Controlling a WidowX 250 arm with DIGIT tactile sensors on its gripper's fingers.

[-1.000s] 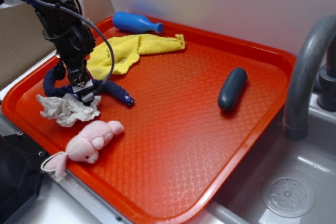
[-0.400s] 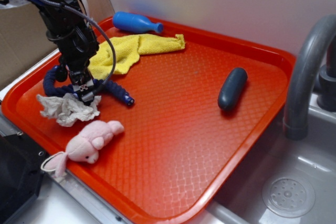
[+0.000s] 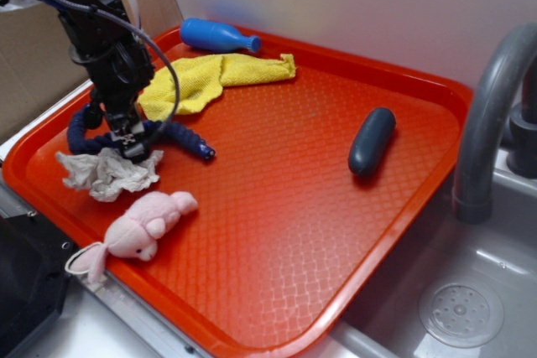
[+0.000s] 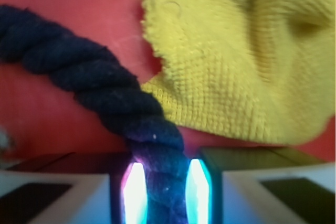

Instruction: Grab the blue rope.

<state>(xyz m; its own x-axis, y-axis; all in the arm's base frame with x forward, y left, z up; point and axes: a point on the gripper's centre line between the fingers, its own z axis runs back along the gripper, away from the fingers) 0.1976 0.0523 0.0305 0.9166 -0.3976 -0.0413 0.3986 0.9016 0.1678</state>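
Exterior: red tray [image 3: 352,232] beside sink [image 3: 470,308].

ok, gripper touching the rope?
Touching. Wrist view: the rope runs between the gripper's fingers, both pads pressed against it.

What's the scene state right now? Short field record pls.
surface: red tray beside a sink
claw: closed on the rope, pads on both sides in the wrist view
rope: curved, near the tray's left edge, one capped end free
cloth: yellow, just behind the rope
pin: blue, lying at the back rim
capsule: dark, right half of tray, alone
tissue: crumpled, in front of the claw
plush: pink, front left
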